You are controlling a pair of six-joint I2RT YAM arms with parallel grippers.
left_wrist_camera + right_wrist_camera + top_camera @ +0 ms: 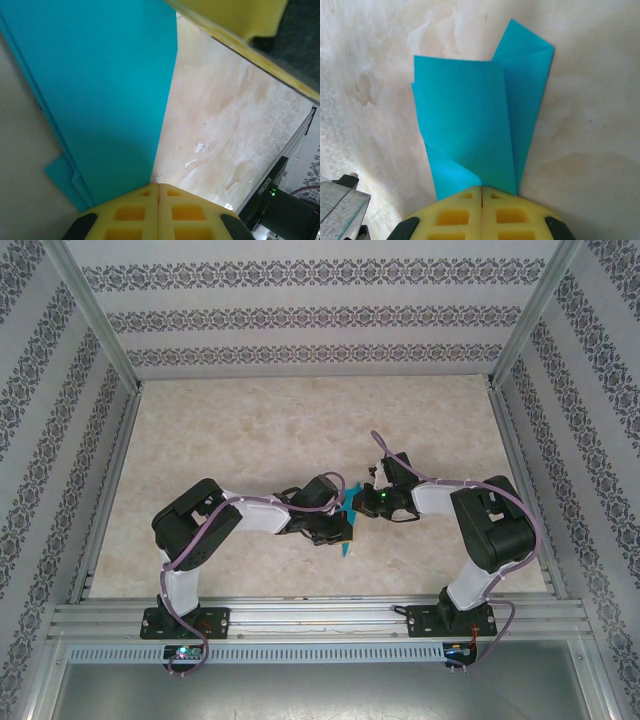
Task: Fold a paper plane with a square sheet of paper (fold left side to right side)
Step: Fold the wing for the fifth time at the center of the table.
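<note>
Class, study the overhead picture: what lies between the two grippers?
The folded teal paper bridges the left gripper and right gripper in the top view; both wrist views show jaws shut on it.

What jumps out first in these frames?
The teal paper, partly folded into overlapping layers, is the one bright thing on the pale marbled table. It sits mid-table, where the two arms meet. The right gripper and the left gripper are each shut on it, yellow pads pressed together.
</note>
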